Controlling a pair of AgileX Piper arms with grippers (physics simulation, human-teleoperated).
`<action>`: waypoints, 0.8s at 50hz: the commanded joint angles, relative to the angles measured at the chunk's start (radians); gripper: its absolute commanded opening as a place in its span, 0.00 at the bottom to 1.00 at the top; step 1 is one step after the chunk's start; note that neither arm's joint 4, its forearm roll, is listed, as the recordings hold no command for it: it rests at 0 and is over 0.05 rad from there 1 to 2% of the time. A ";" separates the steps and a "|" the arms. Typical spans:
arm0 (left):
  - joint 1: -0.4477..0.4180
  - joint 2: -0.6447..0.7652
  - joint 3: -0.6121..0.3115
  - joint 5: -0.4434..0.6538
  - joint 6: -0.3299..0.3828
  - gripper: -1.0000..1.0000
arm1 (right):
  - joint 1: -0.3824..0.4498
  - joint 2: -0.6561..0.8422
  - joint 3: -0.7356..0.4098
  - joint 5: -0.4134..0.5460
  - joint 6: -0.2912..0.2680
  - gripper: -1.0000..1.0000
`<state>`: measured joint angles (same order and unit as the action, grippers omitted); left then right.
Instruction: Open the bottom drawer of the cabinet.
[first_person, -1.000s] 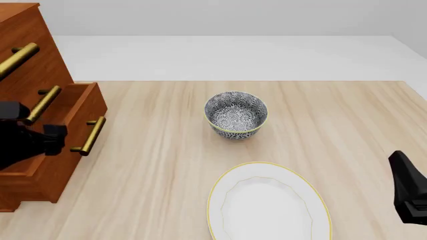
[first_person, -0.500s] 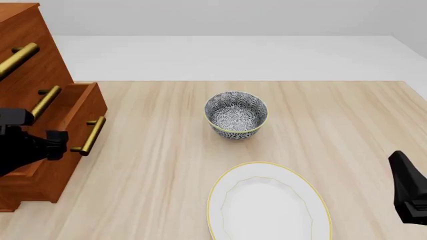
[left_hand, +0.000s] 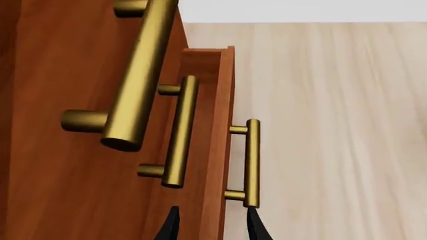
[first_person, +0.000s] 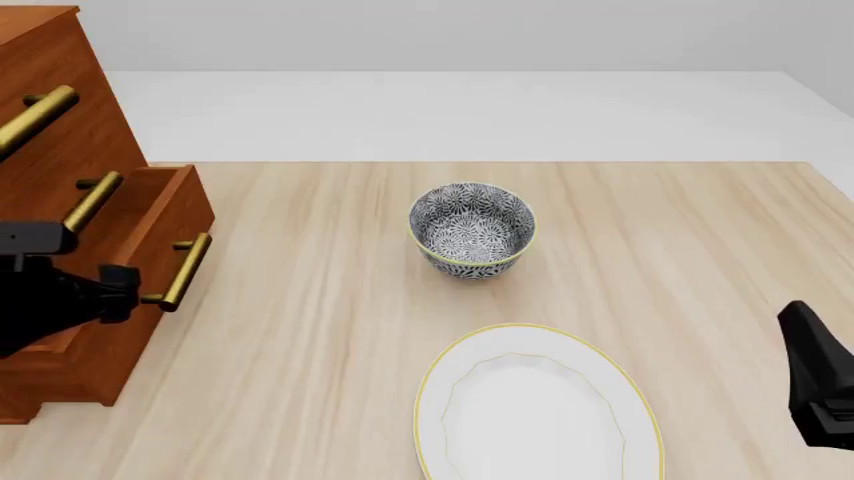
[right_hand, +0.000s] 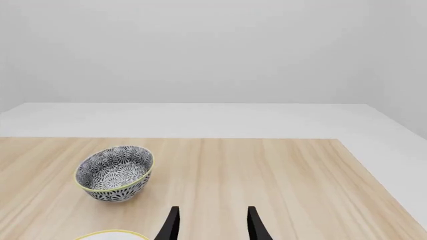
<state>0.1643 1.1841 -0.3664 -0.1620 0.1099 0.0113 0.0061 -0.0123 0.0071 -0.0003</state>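
Observation:
The reddish-brown cabinet (first_person: 54, 130) stands at the table's left edge. Its bottom drawer (first_person: 144, 318) juts out a little from the chest, brass bar handle (first_person: 180, 270) facing the table's middle. My left gripper (first_person: 123, 288) hovers open just short of the near end of that handle. In the left wrist view the left gripper (left_hand: 212, 227) shows two dark fingertips (left_hand: 256, 226); one sits right below the handle (left_hand: 252, 162), the other on the far side of the drawer's front panel (left_hand: 217, 125). They hold nothing. My right gripper (first_person: 805, 345) rests open at the right edge, also seen as the right gripper (right_hand: 212, 227).
A patterned black-and-white bowl (first_person: 471, 228) sits mid-table, and a white plate (first_person: 534, 410) with a yellow rim lies nearer the front. The two upper drawers' brass handles (first_person: 87, 208) stick out above the bottom one. The table's far edge lies beyond the bowl.
My left gripper has drifted back toward the table's front, away from the handle's middle. The drawer, bowl, plate and right arm have not moved.

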 joint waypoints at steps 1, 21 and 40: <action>0.002 0.044 -0.002 -0.030 0.004 1.00 | 0.000 0.000 0.000 0.000 0.000 1.00; 0.016 0.102 0.005 -0.066 -0.002 1.00 | 0.000 0.000 0.000 0.000 0.000 1.00; 0.008 0.188 0.017 -0.125 0.002 1.00 | 0.000 0.000 0.000 0.000 0.000 1.00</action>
<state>0.1736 1.3253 -0.3533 -0.2547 0.1118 0.0112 0.0057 -0.0124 0.0075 -0.0003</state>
